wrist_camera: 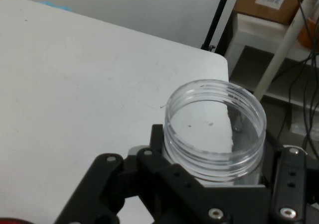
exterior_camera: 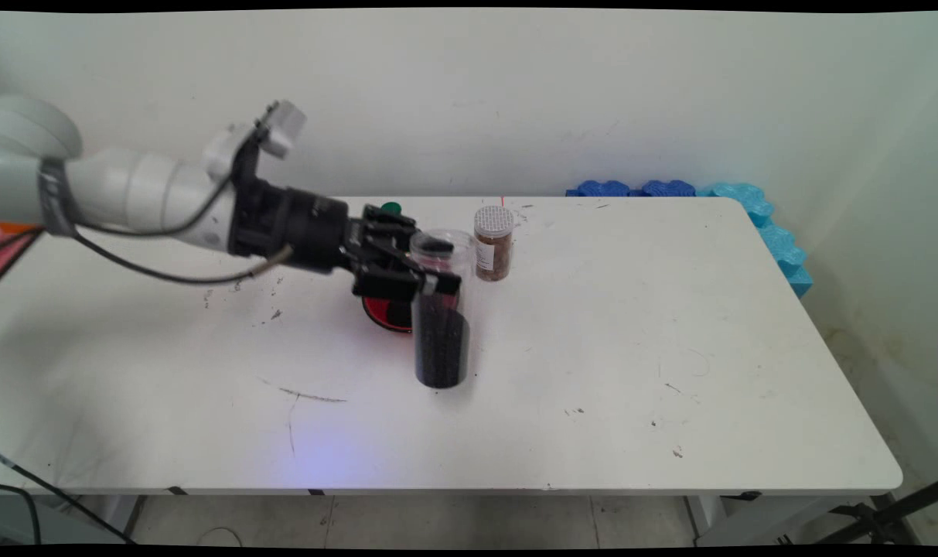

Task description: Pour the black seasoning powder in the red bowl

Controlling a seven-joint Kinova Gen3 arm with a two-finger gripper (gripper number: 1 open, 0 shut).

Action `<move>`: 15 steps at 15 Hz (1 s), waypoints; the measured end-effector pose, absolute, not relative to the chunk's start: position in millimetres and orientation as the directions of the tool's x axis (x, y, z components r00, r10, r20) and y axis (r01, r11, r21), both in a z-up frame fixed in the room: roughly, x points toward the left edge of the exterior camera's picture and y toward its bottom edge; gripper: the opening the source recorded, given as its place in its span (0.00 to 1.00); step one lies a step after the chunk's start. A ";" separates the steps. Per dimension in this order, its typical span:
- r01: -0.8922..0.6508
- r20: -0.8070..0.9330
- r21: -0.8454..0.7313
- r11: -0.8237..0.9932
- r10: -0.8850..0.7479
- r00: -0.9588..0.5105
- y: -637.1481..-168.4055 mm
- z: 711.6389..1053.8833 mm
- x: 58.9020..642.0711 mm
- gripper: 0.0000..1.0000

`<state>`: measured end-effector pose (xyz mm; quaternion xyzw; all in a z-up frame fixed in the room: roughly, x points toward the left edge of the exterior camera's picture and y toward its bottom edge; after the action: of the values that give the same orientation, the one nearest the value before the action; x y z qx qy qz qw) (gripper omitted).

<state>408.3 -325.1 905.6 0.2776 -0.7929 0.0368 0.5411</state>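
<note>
the clear jar (exterior_camera: 441, 317) stands upright near the middle of the white table (exterior_camera: 670, 348), open at the top with no lid on it, and filled most of the way with dark grains. the gripper (exterior_camera: 426, 267) comes at it sideways from the left and is clenched on the jar just below its threaded rim; the hand view shows the clear jar (wrist_camera: 214, 129) mouth sitting between the black fingers (wrist_camera: 286, 184), pressed on both sides.

just behind the jar's base lies a red bowl (exterior_camera: 383, 313), partly hidden by the gripper. a little further back and to the right stands a small spice bottle (exterior_camera: 492, 244) with a pale perforated cap, near the jar but apart from it. a green cap (exterior_camera: 391, 207) peeks out behind the wrist.

the hold is high on a tall, smooth, heavy-bottomed jar, so i judge it could swing or slip between the fingers if lifted quickly. with the mouth open, any tilt could spill the grains across the table. a sideways sweep to the right could also knock the spice bottle over.
</note>
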 end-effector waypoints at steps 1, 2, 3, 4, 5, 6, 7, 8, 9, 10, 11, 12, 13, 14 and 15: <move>-0.485 0.874 0.254 0.837 -0.414 -0.255 -325.7 914.5 413.0 0.00; -0.489 0.869 0.265 0.831 -0.425 -0.251 -326.5 921.7 416.9 0.00; -0.496 0.864 0.278 0.823 -0.440 -0.245 -327.6 929.8 421.7 0.00; -0.504 0.857 0.292 0.813 -0.456 -0.240 -328.5 937.7 426.7 0.00; -0.511 0.849 0.306 0.803 -0.473 -0.235 -329.5 943.8 431.0 0.00; -0.517 0.843 0.316 0.796 -0.485 -0.232 -330.2 947.6 433.9 0.00; -0.526 0.833 0.331 0.784 -0.505 -0.227 -331.3 952.9 438.1 0.00; -0.536 0.820 0.351 0.768 -0.529 -0.220 -332.4 958.6 442.9 0.00; -0.546 0.805 0.372 0.750 -0.554 -0.212 -333.5 963.7 447.5 0.00; -0.554 0.792 0.390 0.736 -0.575 -0.205 -334.4 967.7 451.1 0.00; -0.563 0.777 0.410 0.717 -0.598 -0.197 -335.5 971.8 455.2 0.00; -0.572 0.760 0.429 0.699 -0.621 -0.189 -337.1 975.2 458.8 0.00; -0.576 0.746 0.445 0.686 -0.640 -0.186 -338.5 977.9 461.3 0.00; -0.576 0.728 0.463 0.673 -0.660 -0.186 -339.7 980.6 463.7 0.00; -0.575 0.712 0.480 0.663 -0.677 -0.187 -341.3 983.0 465.7 0.00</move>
<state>465.7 -341.3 983.0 0.4073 -0.7685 -0.0521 0.4907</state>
